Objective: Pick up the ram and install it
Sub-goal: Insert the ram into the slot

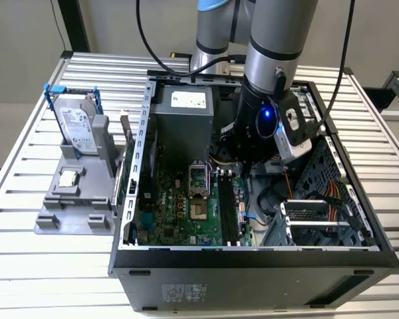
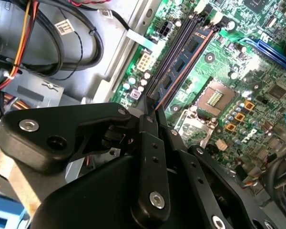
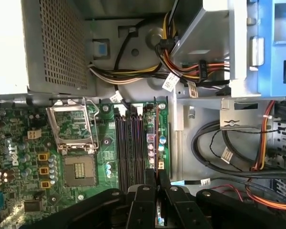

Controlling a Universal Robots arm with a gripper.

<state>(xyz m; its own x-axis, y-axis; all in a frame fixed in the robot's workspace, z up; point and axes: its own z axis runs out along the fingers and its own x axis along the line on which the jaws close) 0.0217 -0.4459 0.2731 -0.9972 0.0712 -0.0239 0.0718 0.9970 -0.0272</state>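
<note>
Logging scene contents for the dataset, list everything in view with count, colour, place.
PC case: 1, black, open, on the table.
Table: 1, silver slatted, under everything.
Motherboard: 1, green, on the case floor.
CPU socket: 1, silver, empty, beside the slots.
RAM slots: several, black, side by side on the motherboard.
Ram: 1, dark bluish, upright at a slot, in the gripper.
Power supply: 1, grey, at the case's back.
Hard drive: 1, silver, blue rails, upright in the tray.
Processor: 1, silver, on the tray.
Tray: 1, grey, at the exterior view's left of the case.
Gripper: 1, black, shut on the ram.
</note>
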